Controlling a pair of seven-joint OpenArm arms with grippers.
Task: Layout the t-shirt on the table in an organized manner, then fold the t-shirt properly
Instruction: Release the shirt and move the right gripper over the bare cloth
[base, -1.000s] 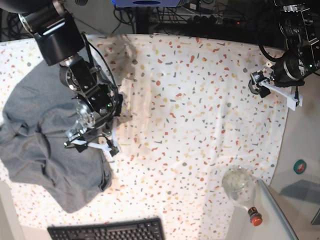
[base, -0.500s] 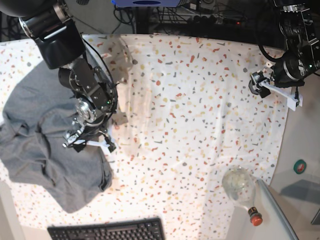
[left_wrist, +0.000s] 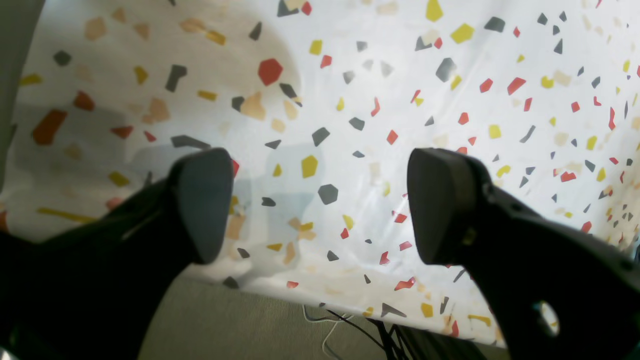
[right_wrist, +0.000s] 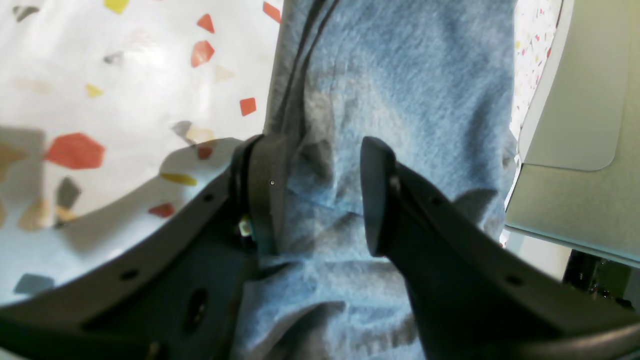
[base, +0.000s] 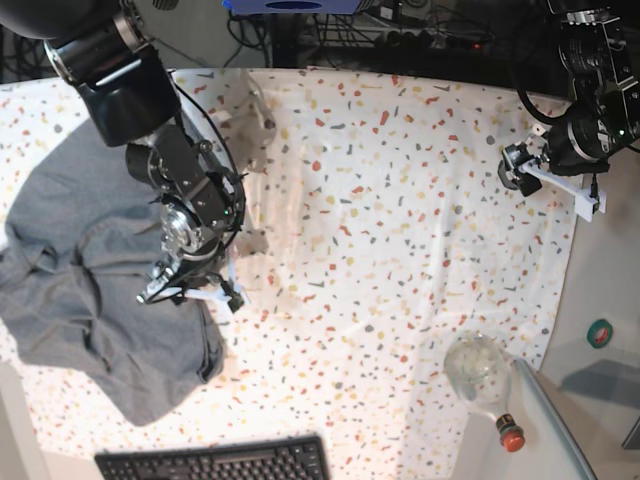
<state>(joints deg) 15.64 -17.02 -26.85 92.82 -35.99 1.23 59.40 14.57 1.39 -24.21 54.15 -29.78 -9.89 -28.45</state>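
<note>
The table (base: 400, 200) is mostly bare and the heather-grey t-shirt (base: 90, 270) lies crumpled at its edge, so neither layout nor folding looks done. The right gripper (right_wrist: 320, 195) straddles a fold of its hem, fingers part-closed, not yet pinching; the left gripper (left_wrist: 320, 205) hangs open and empty.

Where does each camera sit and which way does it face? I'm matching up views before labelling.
Base: overhead, looking down on the table; both arms show.
Left wrist: behind the left gripper, facing the table's edge; both fingers show.
Right wrist: behind the right gripper, facing the t-shirt.
Base and right wrist share the t-shirt's edge.
</note>
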